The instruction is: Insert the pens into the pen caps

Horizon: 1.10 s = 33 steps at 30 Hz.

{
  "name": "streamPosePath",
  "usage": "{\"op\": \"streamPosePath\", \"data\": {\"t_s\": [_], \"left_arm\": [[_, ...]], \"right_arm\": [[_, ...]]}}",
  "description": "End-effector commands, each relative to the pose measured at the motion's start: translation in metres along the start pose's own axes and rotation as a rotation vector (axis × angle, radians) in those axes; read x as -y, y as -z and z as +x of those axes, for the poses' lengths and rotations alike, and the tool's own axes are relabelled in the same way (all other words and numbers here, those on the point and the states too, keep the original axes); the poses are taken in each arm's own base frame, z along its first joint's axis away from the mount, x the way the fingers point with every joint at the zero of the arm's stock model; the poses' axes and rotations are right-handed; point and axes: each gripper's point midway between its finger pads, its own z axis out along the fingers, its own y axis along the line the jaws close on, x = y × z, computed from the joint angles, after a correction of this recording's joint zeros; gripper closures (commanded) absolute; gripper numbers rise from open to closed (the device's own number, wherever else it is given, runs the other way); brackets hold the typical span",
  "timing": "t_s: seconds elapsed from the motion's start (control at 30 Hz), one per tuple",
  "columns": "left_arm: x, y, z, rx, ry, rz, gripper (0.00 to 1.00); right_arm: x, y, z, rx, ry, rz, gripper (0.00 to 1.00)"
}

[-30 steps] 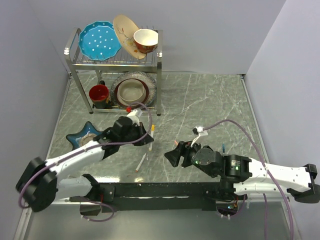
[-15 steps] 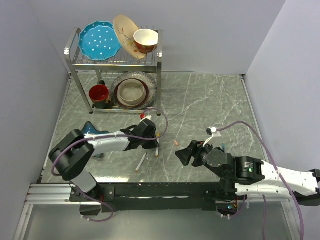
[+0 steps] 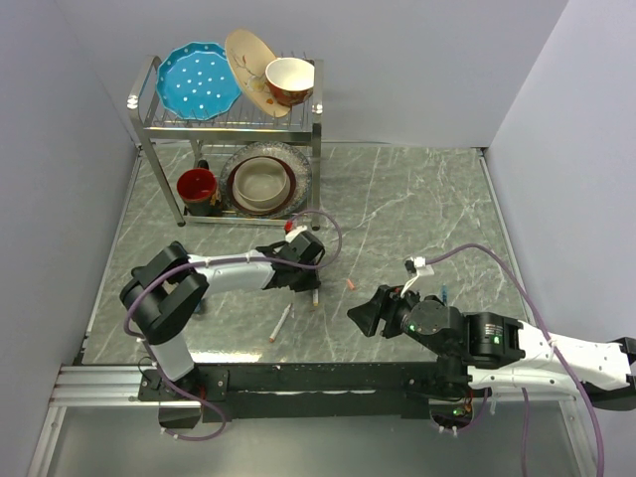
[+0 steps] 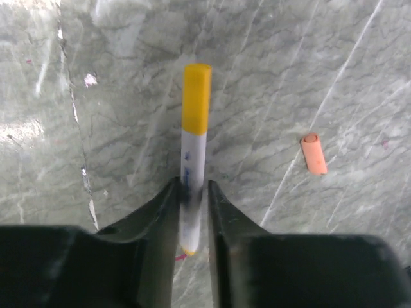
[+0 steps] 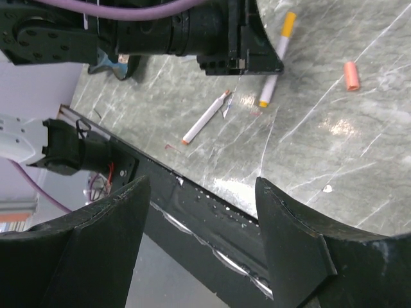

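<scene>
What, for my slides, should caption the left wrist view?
Left gripper reaches for a yellow-capped white pen; an orange cap lies apart on the table.

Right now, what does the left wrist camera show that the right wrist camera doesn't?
Only the left wrist: the dark print on the barrel of the yellow-capped pen, seen close up, between the left tool's open fingers. Only the right wrist: a second white pen lying nearer the table edge, a blue dish, and the open right tool. Both: that yellow-capped pen and the loose orange cap.
</scene>
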Motion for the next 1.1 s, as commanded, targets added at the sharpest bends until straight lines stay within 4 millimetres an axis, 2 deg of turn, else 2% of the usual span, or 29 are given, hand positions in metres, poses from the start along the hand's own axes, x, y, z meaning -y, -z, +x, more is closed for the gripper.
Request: {"op": "streamPosePath", "data": {"t_s": [0.0, 0.03, 0.07, 0.17, 0.23, 0.3, 0.37, 0.47, 0.57, 0.67, 0.7, 0.8, 0.93, 1.07], "left_arm": [[0.016, 0.023, -0.003, 0.009, -0.034, 0.054, 0.61], [0.022, 0.033, -0.01, 0.03, -0.044, 0.074, 0.53], [0.027, 0.041, -0.016, 0.049, -0.071, 0.091, 0.5], [0.023, 0.073, -0.036, 0.128, -0.119, 0.072, 0.4], [0.016, 0.097, -0.04, 0.146, -0.159, 0.058, 0.22], [0.002, 0.109, -0.043, 0.159, -0.215, 0.011, 0.24], [-0.019, 0.122, -0.038, 0.136, -0.253, -0.058, 0.25], [-0.033, 0.133, -0.026, 0.068, -0.312, -0.096, 0.28], [-0.036, 0.133, -0.014, -0.014, -0.383, -0.096, 0.33], [-0.039, 0.123, 0.004, -0.126, -0.451, -0.085, 0.34], [-0.042, 0.115, 0.011, -0.168, -0.462, -0.102, 0.38], [-0.052, 0.101, 0.018, -0.191, -0.454, -0.15, 0.41], [-0.052, 0.087, 0.027, -0.203, -0.443, -0.123, 0.43], [-0.064, 0.075, 0.038, -0.235, -0.42, -0.165, 0.48]], "right_arm": [[-0.023, 0.006, -0.007, -0.009, -0.014, -0.083, 0.27], [-0.026, 0.006, -0.008, -0.009, -0.019, -0.097, 0.27], [-0.028, 0.007, -0.009, -0.007, -0.026, -0.107, 0.27], [-0.03, 0.01, -0.01, -0.003, -0.035, -0.126, 0.27], [-0.033, 0.009, -0.011, 0.004, -0.028, -0.144, 0.27], [-0.038, 0.01, -0.014, 0.012, -0.022, -0.166, 0.27], [-0.039, 0.01, -0.017, 0.025, -0.012, -0.165, 0.27], [-0.035, 0.013, -0.024, 0.053, -0.025, -0.157, 0.27], [-0.033, 0.017, -0.026, 0.075, -0.045, -0.182, 0.27], [-0.03, 0.025, -0.034, 0.111, -0.067, -0.199, 0.27], [-0.028, 0.027, -0.035, 0.117, -0.068, -0.197, 0.28], [-0.023, 0.036, -0.045, 0.155, -0.086, -0.198, 0.28], [-0.016, 0.043, -0.056, 0.201, -0.109, -0.192, 0.29], [-0.017, 0.045, -0.058, 0.212, -0.119, -0.203, 0.29]]}}
